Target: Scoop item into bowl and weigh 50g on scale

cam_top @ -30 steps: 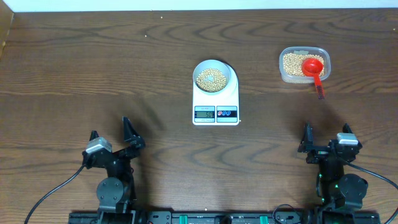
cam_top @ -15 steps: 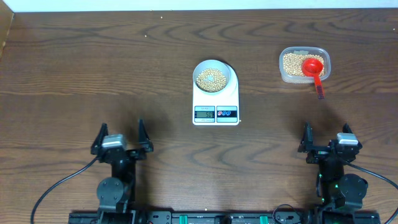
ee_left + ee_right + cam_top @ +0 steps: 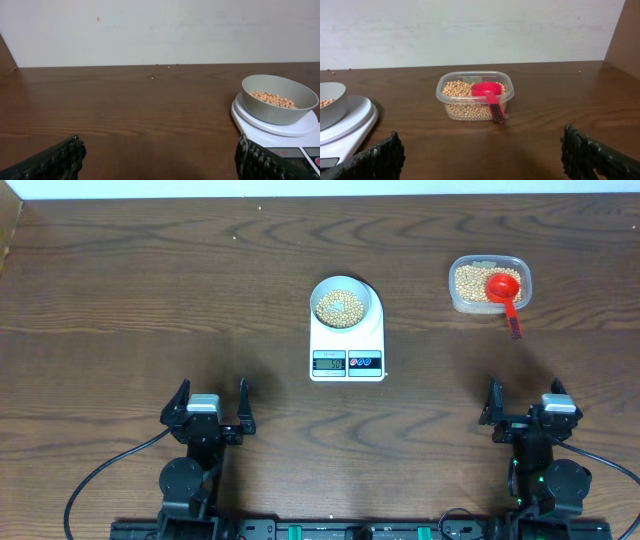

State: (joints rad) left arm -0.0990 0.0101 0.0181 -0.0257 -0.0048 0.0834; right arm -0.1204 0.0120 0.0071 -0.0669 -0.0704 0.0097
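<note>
The white scale sits mid-table with the pale bowl on it, holding tan beans. In the left wrist view the bowl and scale stand at the right. A clear tub of beans with a red scoop in it sits at the far right; the right wrist view shows the tub and scoop straight ahead. My left gripper and right gripper rest near the front edge, both open and empty, well away from everything.
The scoop's handle hangs over the tub's near rim. A few stray beans lie far back by the wall. A wooden side panel rises at the table's right end.
My left gripper has swung to the right and turned to point straight ahead. The right arm, scale, bowl and tub have not moved.
</note>
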